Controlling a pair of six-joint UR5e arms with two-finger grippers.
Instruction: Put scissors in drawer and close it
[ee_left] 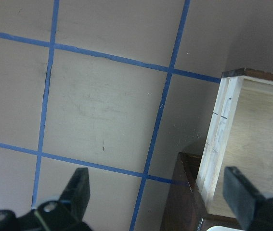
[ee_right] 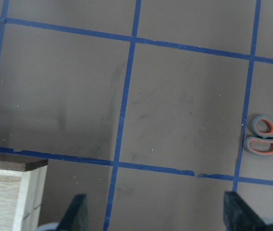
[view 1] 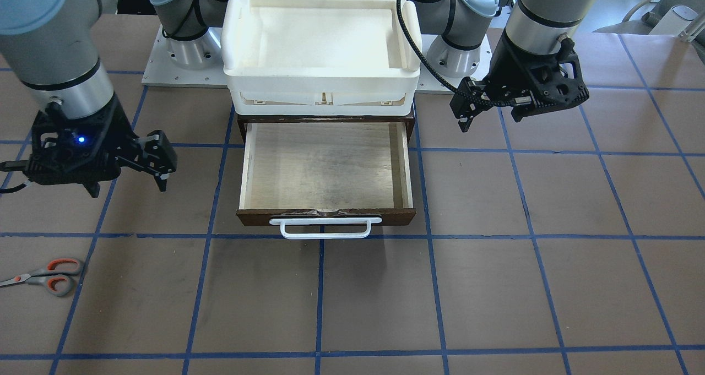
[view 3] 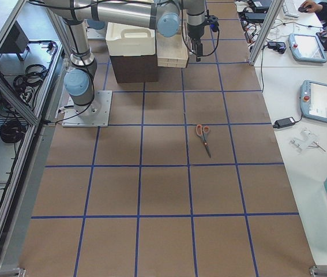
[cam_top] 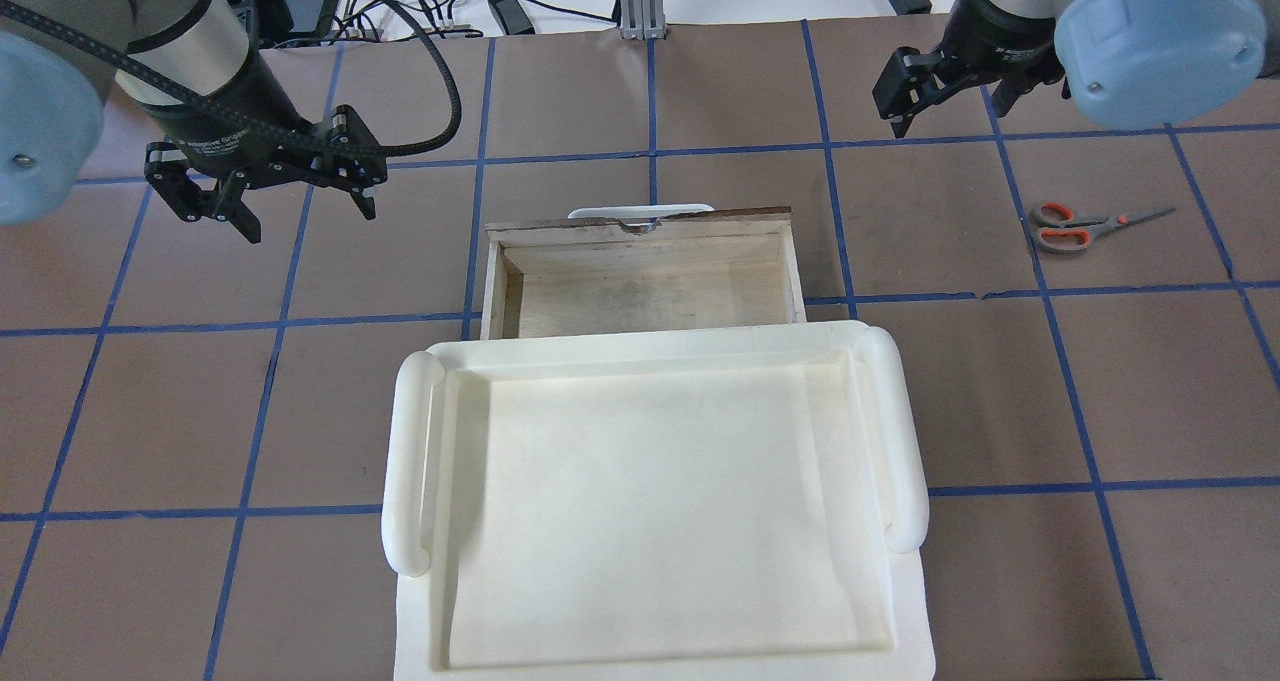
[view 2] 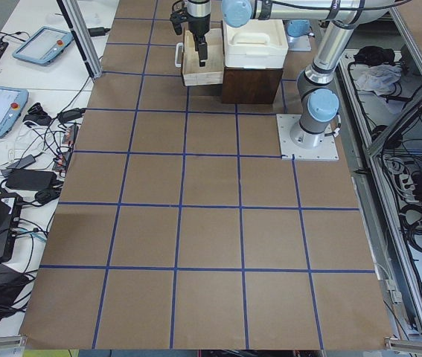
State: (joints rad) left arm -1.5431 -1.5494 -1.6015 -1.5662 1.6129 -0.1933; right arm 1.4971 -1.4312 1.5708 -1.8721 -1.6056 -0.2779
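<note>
The scissors point(view 1: 44, 276), grey handles lined orange, lie flat on the brown table on my right side, far from the drawer; they also show in the overhead view point(cam_top: 1085, 226) and at the right wrist view's edge point(ee_right: 264, 139). The drawer point(view 1: 325, 166) is pulled open and empty, its white bar handle point(view 1: 325, 227) towards the operators. My right gripper point(view 1: 128, 188) point(cam_top: 950, 116) is open and empty, hovering between drawer and scissors. My left gripper point(view 1: 490, 119) is open and empty, hovering beside the drawer's other side point(cam_top: 308, 219).
A white plastic bin point(cam_top: 650, 501) sits on the dark cabinet above the drawer. Blue tape lines grid the brown table. Both arm bases point(view 1: 187, 50) stand behind the cabinet.
</note>
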